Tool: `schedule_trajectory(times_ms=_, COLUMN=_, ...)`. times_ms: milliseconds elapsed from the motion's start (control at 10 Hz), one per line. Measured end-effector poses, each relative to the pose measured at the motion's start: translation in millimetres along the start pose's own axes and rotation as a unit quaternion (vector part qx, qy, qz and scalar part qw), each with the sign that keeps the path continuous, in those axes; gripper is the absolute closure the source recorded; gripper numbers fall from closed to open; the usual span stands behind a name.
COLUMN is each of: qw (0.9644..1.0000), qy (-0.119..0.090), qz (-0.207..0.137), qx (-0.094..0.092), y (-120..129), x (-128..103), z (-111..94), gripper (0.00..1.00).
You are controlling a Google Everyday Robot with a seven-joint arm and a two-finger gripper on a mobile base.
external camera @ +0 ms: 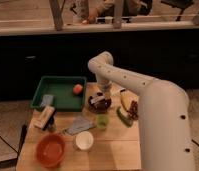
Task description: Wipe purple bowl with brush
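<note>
Above purple bowl (pixel 107 105): claw (pixel 104 94); brush (pixel 97 99) seemingly inside bowl (pale smudge).

Green tray (pixel 58 78) at surface (pixel 113 150) rear-left, orange fruit (pixel 78 89) inside. Orange-red bowl (pixel 50 150) just beside white cup (pixel 84 140), front.

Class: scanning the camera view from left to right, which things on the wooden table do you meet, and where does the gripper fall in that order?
orange-red bowl → white cup → purple bowl, with the gripper directly over it → yellowish fruit. The small green cup overlaps the purple bowl's span, so it is left out.
</note>
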Motion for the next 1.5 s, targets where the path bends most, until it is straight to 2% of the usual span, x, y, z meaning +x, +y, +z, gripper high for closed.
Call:
schedule_trajectory(times_ms=200, qw=1.0000, qy=0.000, qz=-0.003, qx=-0.008, y=13.7, x=2.5, z=7.4, gripper=0.95)
schedule_trajectory(times_ms=400, qw=0.9998, qy=-0.003, qz=0.010, qx=-0.017, y=23.5, x=22.3, z=13.9, gripper=0.95)
schedule_trajectory(times_ms=600, qw=0.9991, qy=-0.003, qz=0.037, qx=-0.020, y=27.2, x=52.0, z=15.3, gripper=0.95)
schedule_trajectory(times_ms=800, qw=0.9983, qy=-0.004, qz=0.056, qx=-0.017, y=19.9, x=67.5, z=10.8, gripper=0.95)
schedule_trajectory(times_ms=1100, qw=0.9978, qy=-0.003, qz=0.065, qx=-0.010, y=-1.0, x=65.1, z=1.5, gripper=0.95)
schedule_trajectory(times_ms=1500, qw=0.9994, qy=0.005, qz=0.034, qx=-0.001, y=-20.0, x=34.2, z=-8.6, gripper=0.95)
